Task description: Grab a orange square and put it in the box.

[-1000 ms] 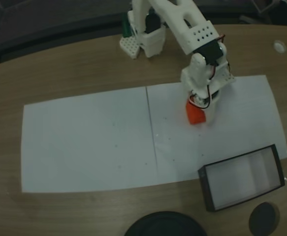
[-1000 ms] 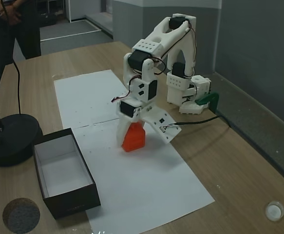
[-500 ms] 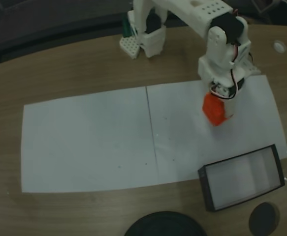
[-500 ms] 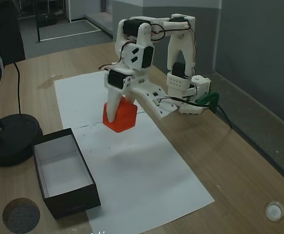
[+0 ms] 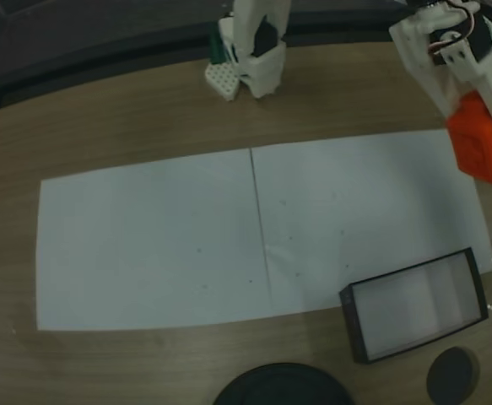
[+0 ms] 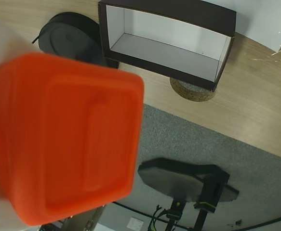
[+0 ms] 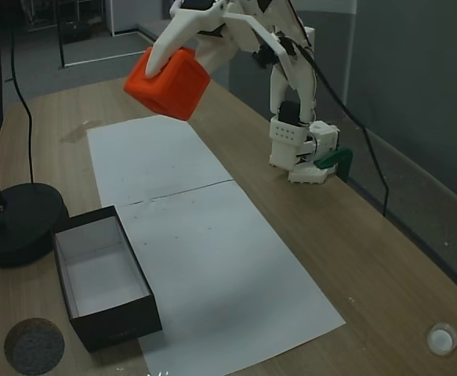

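The orange square (image 7: 168, 82) hangs high above the table, tilted, with my gripper (image 7: 164, 74) shut on it. In a fixed view from above, the orange square (image 5: 475, 145) and gripper (image 5: 484, 156) sit at the right edge, over the far right end of the white paper (image 5: 161, 245). The wrist view has the orange square (image 6: 68, 139) large on the left, and beyond it the box (image 6: 167, 48). The box (image 5: 408, 312) rests open on the table's near right, its white floor bare; in a fixed view from the side the box (image 7: 114, 323) lies low on the left.
A round black lamp base (image 7: 20, 223) stands beside the box, with a small dark disc (image 7: 34, 345) near its other end. The arm's base (image 7: 302, 149) is clamped at the table's far edge. A small white cap (image 7: 441, 338) lies near the far right corner.
The gripper has lifted the orange square off the paper and carried it high up, swinging toward the box's side of the table. The box has not moved.
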{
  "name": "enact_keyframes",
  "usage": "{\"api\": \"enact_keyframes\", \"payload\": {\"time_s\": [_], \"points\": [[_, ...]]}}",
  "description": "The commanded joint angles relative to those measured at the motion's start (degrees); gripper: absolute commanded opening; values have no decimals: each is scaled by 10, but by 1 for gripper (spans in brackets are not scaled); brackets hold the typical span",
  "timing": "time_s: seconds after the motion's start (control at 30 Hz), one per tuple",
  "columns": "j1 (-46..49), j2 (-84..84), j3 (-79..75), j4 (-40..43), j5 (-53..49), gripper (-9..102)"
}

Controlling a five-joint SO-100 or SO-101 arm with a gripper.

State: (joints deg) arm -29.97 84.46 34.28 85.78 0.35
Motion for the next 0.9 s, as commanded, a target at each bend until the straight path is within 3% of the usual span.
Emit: {"api": "enact_keyframes", "payload": {"time_s": [0.0,0.53,0.87], "points": [[12,-27,-33,-32,5,10],[61,-207,-34,-173,2,10],[100,-289,-76,-181,1,10]]}}
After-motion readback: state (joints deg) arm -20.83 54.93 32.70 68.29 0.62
